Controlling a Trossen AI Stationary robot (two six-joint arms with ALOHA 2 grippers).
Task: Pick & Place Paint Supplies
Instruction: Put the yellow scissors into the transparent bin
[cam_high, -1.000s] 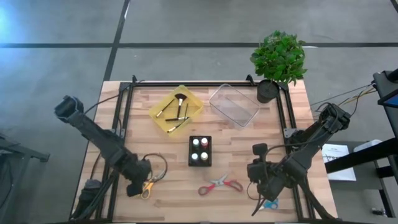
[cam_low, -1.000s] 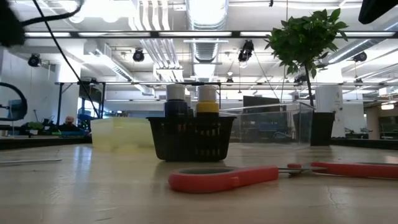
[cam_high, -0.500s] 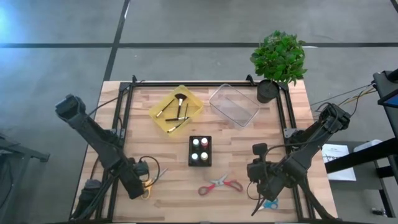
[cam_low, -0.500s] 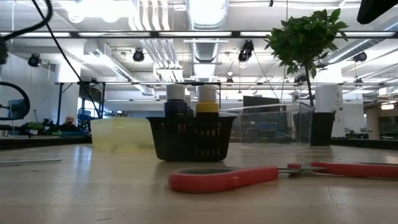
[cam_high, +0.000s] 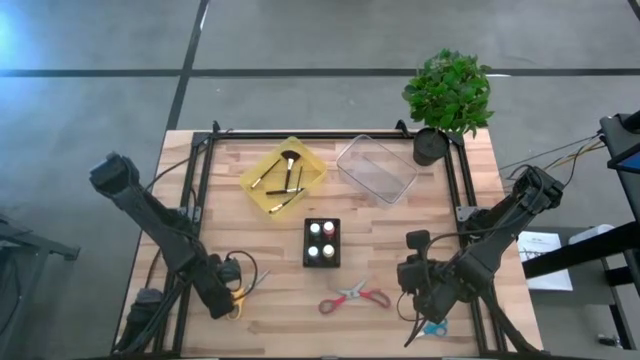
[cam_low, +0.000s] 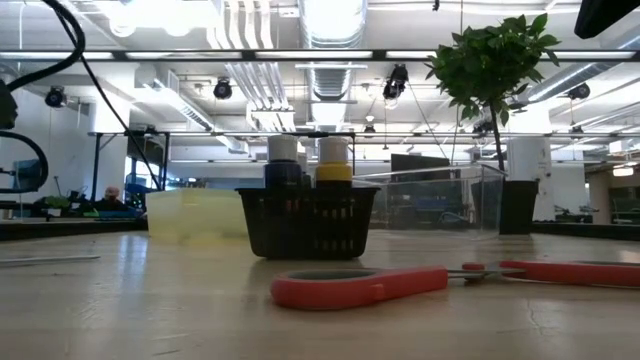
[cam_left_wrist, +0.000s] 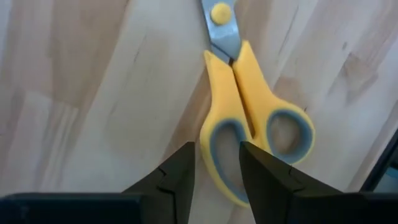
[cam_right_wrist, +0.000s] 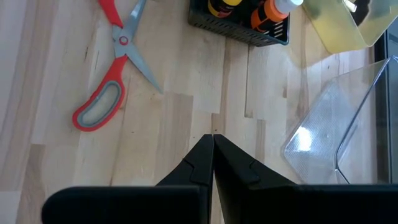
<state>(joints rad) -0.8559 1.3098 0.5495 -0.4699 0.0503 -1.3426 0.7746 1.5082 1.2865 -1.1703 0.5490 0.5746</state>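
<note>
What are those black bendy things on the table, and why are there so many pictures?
They are two robot arms, and each ends in a gripper that pinches things. One picture looks down from above, one looks level across the table top, and two come from little cameras on the arms' wrists.

On the wooden table sit a yellow tray with brushes, an empty clear bin, a black basket of paint bottles, red scissors and a potted plant.

The left gripper has its jaws just above one loop of the yellow scissors, which lie flat on the wood. The right gripper is pinched shut and holds nothing; blue scissors peek out beside that arm.
</note>
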